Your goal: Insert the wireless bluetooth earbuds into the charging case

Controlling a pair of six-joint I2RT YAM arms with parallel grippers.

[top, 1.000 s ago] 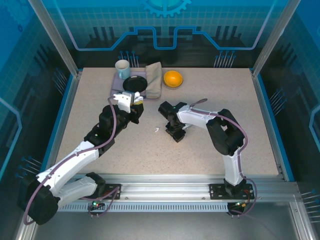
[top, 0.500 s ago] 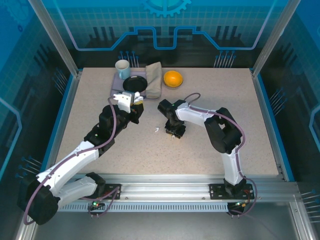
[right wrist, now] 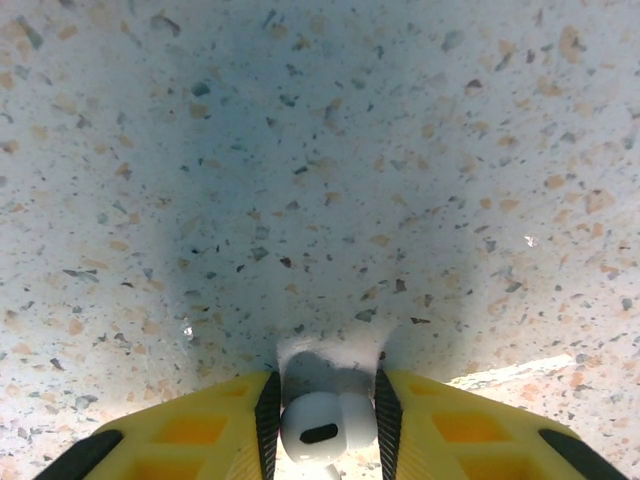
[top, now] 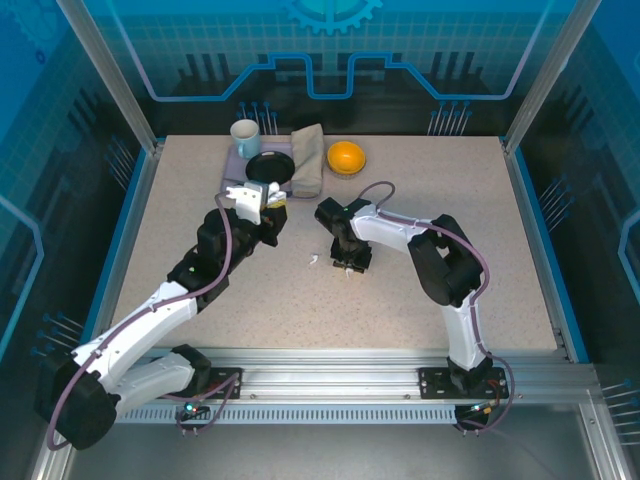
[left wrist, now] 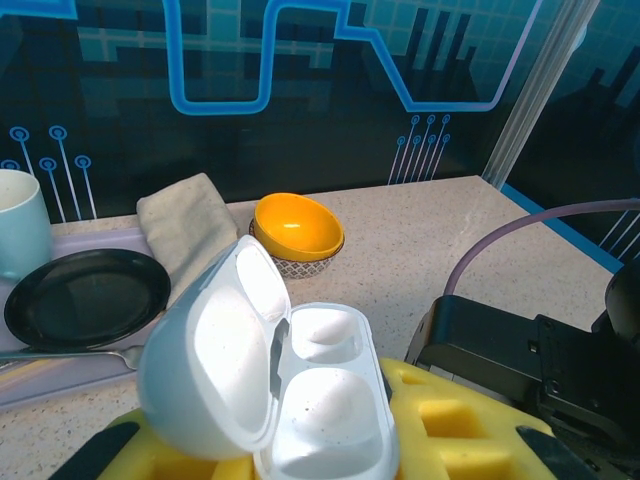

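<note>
Speckled beige stone makes up the one counter (top: 420,180), which takes up the middle of the overhead view. My two arms reach up over it from the bottom edge.

My left end effector (top: 262,196) sits left of centre. It is clenched on the single charging case (left wrist: 300,400), a white one. In the left wrist view the case is at lower centre between my yellow pads, with its lid swung open to the left and both wells showing.

My right end effector (top: 347,268) is at the centre of the overhead view, pointing down at the counter.

Along the upper left of the overhead view I count:
- one folded grey cloth (top: 308,158)
- one black plate (top: 270,167)
- one orange bowl (top: 346,157)
- one pale mug (top: 245,138)

I can count two white earbuds. One earbud (right wrist: 322,422) lies between my right yellow fingers, which are still closing on it, at the bottom centre of the right wrist view and on the stone. The other earbud (top: 313,260) lies on the counter just left of my right end effector, apart from it.
</note>
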